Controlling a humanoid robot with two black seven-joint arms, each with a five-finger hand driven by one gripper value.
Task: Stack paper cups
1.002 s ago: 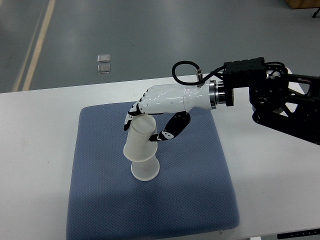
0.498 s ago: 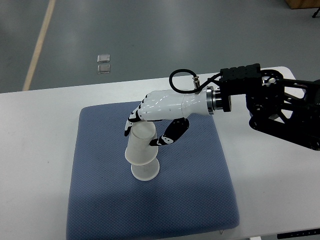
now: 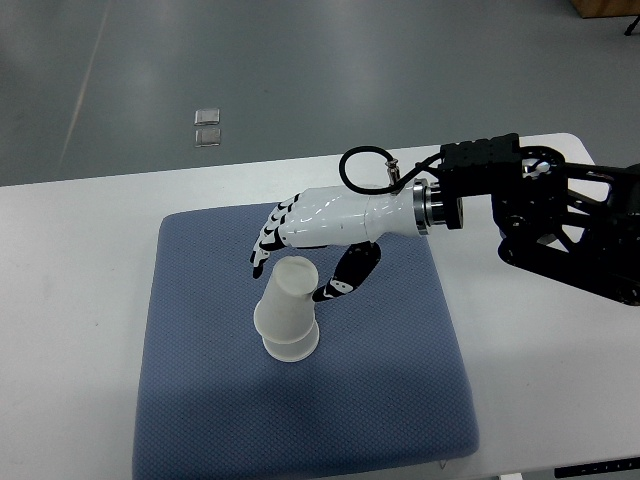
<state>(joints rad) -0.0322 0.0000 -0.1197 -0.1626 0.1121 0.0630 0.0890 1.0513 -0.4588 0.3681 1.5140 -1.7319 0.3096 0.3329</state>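
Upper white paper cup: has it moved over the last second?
Yes. The upper white paper cup has sunk further onto the lower white paper cup, which stays put on the blue textured mat.

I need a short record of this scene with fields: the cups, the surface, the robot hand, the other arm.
cups: two paper cups, upside down, upper one tilted on the lower one
surface: blue mat on white table
robot hand: right robot hand just above the cups, fingers spread, holding nothing
other arm: not in view
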